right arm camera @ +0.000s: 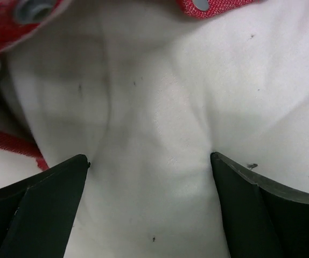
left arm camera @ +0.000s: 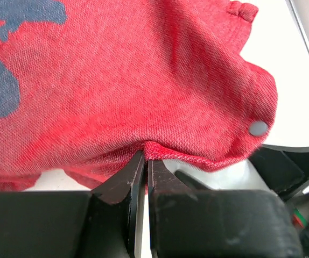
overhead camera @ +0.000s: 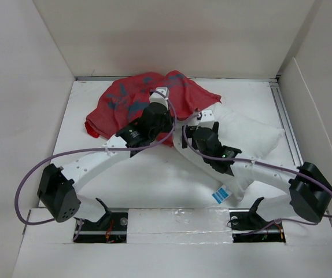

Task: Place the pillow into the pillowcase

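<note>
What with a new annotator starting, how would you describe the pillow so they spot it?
On the white table, look right of centre, under the right arm. The pillow lies there, one end at the red pillowcase. It alone is plump and white, with a blue tag at its near end.

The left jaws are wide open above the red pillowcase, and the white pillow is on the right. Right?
No: the left jaws are shut, pinching the edge of the red pillowcase, as the left wrist view shows. The white pillow is on the right.
</note>
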Tool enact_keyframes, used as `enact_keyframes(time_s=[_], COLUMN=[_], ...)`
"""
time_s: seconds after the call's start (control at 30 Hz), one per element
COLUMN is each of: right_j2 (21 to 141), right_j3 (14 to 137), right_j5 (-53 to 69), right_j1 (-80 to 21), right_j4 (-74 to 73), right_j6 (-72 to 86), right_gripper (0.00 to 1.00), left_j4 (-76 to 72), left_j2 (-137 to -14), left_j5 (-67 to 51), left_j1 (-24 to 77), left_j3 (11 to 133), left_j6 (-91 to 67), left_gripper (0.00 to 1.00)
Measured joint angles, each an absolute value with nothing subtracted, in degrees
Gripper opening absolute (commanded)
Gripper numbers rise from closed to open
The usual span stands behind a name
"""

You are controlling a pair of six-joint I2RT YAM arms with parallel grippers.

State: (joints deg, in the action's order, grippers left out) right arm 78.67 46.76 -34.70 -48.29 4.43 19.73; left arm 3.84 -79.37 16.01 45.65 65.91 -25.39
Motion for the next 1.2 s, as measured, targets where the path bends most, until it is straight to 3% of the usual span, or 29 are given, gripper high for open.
enact_keyframes(time_s=[0.13, 0.27, 0.3, 0.33, 0.37, 0.4, 0.53, 0.67, 0.97, 1.2], right_j2=[77.36, 86.39, 88.44, 90.21, 91.96, 93.51, 101.06, 97.43, 80.03, 80.84], right_j3=[45.01, 47.27, 47.53, 47.92, 48.6, 49.65, 56.14, 56.66, 59.13, 56.05], right_j5=[-29.28, -20.51, -18.61, -16.86, -14.5, -11.94, 4.45, 13.56, 7.88, -1.15], right_j1=[-46.98, -41.91, -41.45, -41.28, -41.06, -40.71, -36.27, -31.64, -25.85, -28.99], right_j4=[8.97, 14.22, 16.34, 18.61, 20.6, 22.02, 28.25, 25.41, 16.82, 19.33], right_j6=[18.59, 18.63, 18.59, 18.7, 18.55, 18.68, 23.05, 28.05, 32.88, 35.86], right_gripper=[1.0, 1.0, 0.9, 0.69, 0.14, 0.0, 0.0, 0.0, 0.0, 0.0], left_j4=[6.61, 8.01, 8.08, 8.4, 8.99, 9.3, 11.2, 12.4, 8.84, 5.41], left_j2=[-76.95, -75.24, -75.26, -75.35, -75.57, -75.83, -78.0, -79.59, -80.58, -82.39], left_j5=[15.11, 15.22, 15.27, 15.35, 15.49, 15.64, 16.91, 17.43, 11.35, 4.45], left_j1=[45.65, 45.63, 45.63, 45.63, 45.63, 45.63, 45.43, 45.28, 47.75, 50.24], left_j3=[66.92, 67.96, 68.14, 68.14, 68.14, 68.14, 68.84, 70.04, 69.76, 69.82], left_j6=[-25.61, -25.65, -25.63, -25.63, -25.63, -25.65, -25.63, -26.48, -29.95, -31.18], left_gripper=[0.0, 0.0, 0.0, 0.0, 0.0, 0.0, 0.0, 0.0, 0.0, 0.0])
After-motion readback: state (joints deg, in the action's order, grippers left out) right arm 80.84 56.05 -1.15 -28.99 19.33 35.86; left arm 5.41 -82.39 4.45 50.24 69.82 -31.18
